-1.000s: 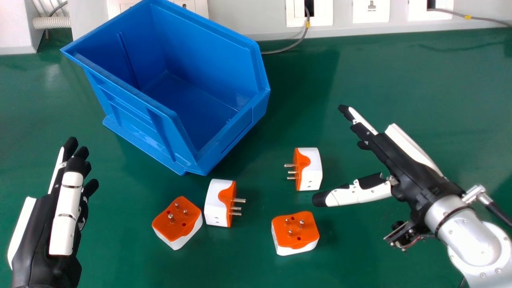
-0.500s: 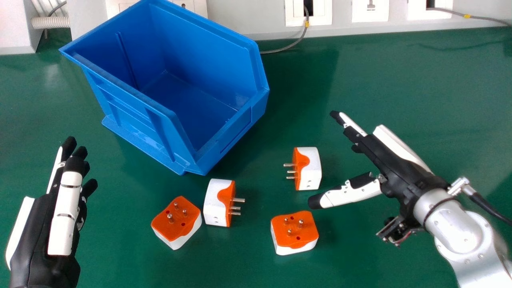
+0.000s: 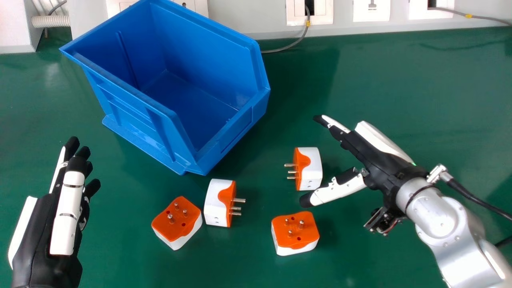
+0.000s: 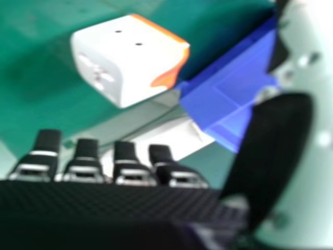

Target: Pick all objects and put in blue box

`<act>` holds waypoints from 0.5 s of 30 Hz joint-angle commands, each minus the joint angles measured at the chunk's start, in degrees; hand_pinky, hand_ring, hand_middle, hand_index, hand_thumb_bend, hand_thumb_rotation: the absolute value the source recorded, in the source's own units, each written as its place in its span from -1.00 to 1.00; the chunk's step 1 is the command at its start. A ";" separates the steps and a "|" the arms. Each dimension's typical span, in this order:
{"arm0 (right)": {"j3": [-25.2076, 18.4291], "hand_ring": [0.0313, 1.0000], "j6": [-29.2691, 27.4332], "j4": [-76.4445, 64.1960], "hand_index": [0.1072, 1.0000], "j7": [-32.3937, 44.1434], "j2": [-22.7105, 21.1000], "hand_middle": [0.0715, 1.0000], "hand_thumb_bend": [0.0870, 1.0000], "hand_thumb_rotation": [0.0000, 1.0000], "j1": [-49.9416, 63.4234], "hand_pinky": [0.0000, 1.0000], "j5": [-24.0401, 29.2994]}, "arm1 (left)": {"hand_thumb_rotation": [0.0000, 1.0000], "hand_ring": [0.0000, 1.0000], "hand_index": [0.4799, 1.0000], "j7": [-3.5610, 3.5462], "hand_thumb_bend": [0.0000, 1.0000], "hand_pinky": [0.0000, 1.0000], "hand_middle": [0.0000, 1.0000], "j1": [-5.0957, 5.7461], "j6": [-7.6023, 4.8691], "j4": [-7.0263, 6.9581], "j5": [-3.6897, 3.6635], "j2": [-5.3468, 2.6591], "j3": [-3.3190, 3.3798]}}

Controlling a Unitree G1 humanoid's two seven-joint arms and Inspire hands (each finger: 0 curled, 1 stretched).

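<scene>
Sliding leftward across the head view, the right hand (image 3: 378, 160) now has its thumb just beside a white-and-orange plastic plug adapter (image 3: 313, 170), nearer than in the earlier frames. Its fingers are straight and the thumb is spread wide, holding nothing. Three matching adapters (image 3: 296, 230) lie where they were on the green counter (image 3: 400, 80), outside the blue plastic box (image 3: 140, 116). The left hand (image 3: 38, 228), fingers extended, stays put at the left.
</scene>
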 commanded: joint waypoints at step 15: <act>3.44 0.89 -0.63 4.86 0.79 -0.94 0.47 0.88 0.45 -0.63 -6.50 0.79 -4.28 | 1.00 0.98 1.00 0.37 -0.10 0.90 0.99 0.31 0.58 -2.41 -0.33 0.02 0.00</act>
